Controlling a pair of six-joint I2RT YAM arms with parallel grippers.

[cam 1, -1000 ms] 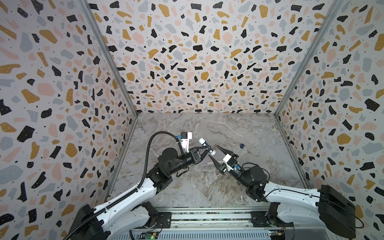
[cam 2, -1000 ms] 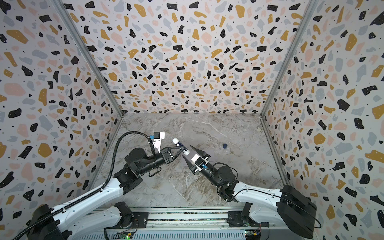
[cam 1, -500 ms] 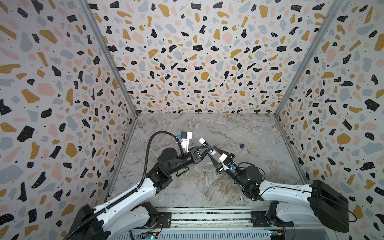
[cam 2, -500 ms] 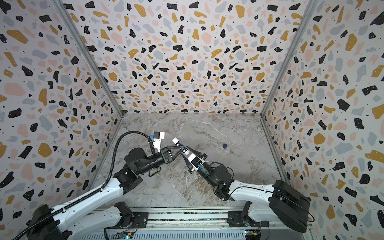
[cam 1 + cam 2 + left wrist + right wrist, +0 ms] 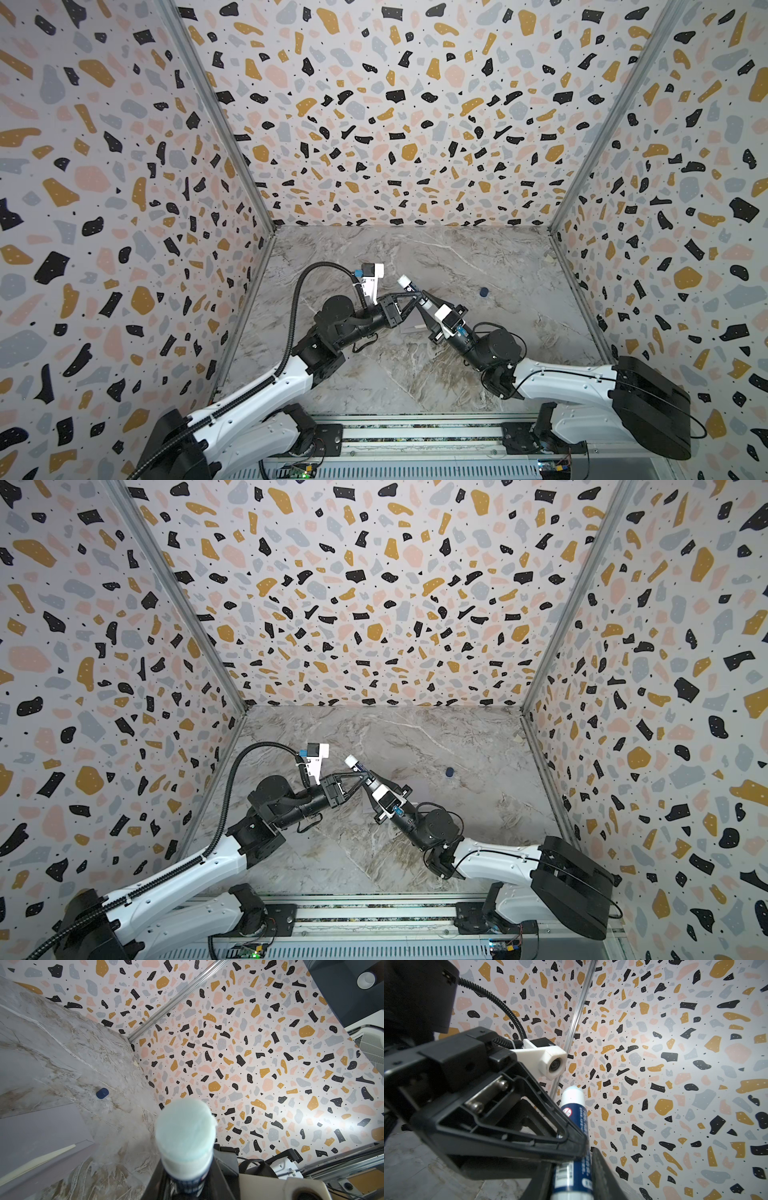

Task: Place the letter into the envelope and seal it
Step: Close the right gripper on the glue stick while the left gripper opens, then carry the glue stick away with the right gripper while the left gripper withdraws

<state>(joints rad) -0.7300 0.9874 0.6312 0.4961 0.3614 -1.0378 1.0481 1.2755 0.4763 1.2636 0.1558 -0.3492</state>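
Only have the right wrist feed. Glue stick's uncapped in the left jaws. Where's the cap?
Observer: The dark blue cap lies on the table, right of the glue stick in a top view, untouched.
Operator: Envelope?
Observer: The envelope lies flat on the table, roughly below the raised glue stick.
Operator: Letter inside?
Observer: Seemingly; only a thin cream strip of the letter shows along its edge.

ENCLOSURE: WALLS, FLOOR, LIGHT

Three walls (image 5: 395,124) carry a terrazzo pattern: black, ochre, pink and grey chips on a pale ground. Metal corner strips (image 5: 227,133) join the panels. The floor (image 5: 415,386) is a grey-brown marble-look surface with white veins. The right wrist view shows a soft glare patch (image 5: 652,1043) on one wall.
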